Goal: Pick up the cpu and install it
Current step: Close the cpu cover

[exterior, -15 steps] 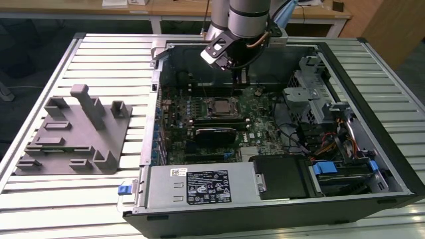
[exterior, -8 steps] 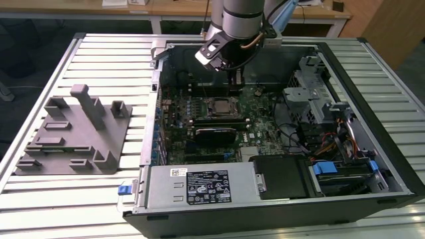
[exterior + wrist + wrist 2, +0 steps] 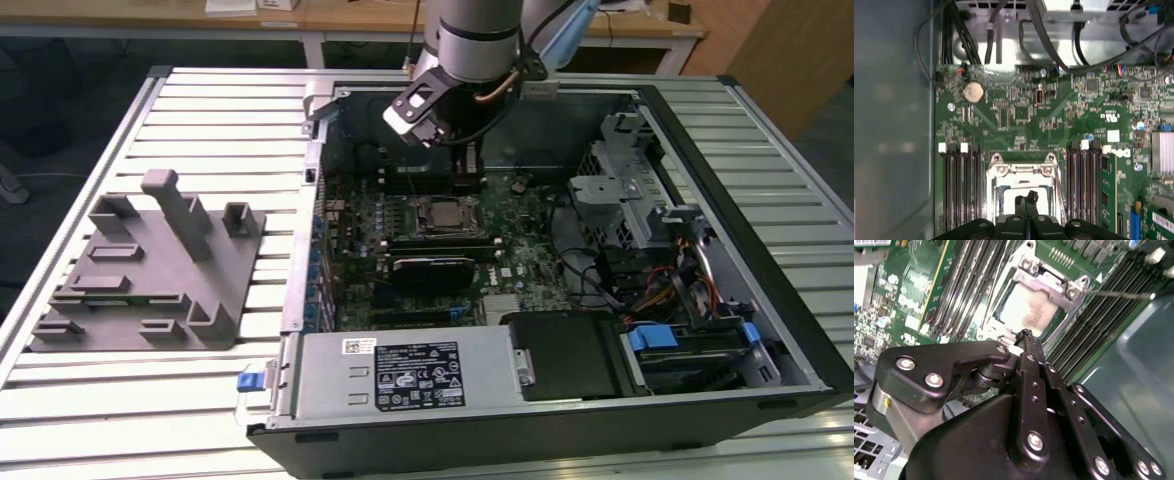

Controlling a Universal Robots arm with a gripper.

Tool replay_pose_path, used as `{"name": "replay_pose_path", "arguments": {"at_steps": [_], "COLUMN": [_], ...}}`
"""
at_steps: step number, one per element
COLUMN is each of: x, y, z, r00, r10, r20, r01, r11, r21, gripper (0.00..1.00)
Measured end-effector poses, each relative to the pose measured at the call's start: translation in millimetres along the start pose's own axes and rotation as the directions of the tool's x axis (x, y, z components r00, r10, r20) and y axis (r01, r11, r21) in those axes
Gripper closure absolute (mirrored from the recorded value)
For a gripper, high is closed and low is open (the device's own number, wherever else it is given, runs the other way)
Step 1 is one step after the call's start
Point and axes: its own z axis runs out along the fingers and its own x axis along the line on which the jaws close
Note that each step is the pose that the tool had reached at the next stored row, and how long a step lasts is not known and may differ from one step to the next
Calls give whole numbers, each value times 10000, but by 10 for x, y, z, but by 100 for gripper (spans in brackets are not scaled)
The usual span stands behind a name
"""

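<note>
The cpu (image 3: 1026, 315), a pale silvery square, lies flat in the motherboard socket under the metal retention frame (image 3: 1054, 285). It shows again just behind the fingertips as the cpu (image 3: 1019, 204), and from outside as a small square, the cpu (image 3: 441, 213), mid-board. My gripper (image 3: 1025, 335) hangs above the socket's edge with its black fingers pressed together and nothing between them. In the first wrist view my gripper (image 3: 1027, 196) has its tips meeting over the socket opening. In the exterior view my gripper (image 3: 454, 140) sits over the far part of the open case.
Long black memory slots (image 3: 961, 185) flank the socket on both sides. The case walls (image 3: 747, 180), a drive cage (image 3: 627, 170) and cables (image 3: 1054, 40) ring the board. A power supply (image 3: 400, 375) fills the near end. A grey fixture (image 3: 147, 270) stands on the slatted table at the exterior view's left.
</note>
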Motion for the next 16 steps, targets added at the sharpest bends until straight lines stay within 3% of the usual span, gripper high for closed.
{"name": "replay_pose_path", "arguments": {"at_steps": [7, 13, 16], "x": [1, 1, 1], "y": [-52, -59, -59], "z": [65, 67, 68], "r00": [10000, 10000, 9996], "r10": [0, -13, -284], "r20": [-2, -1, -7], "r01": [0, 13, 284], "r11": [10000, 10000, 9996], "r21": [-1, 0, -8], "gripper": [89, 89, 89]}}
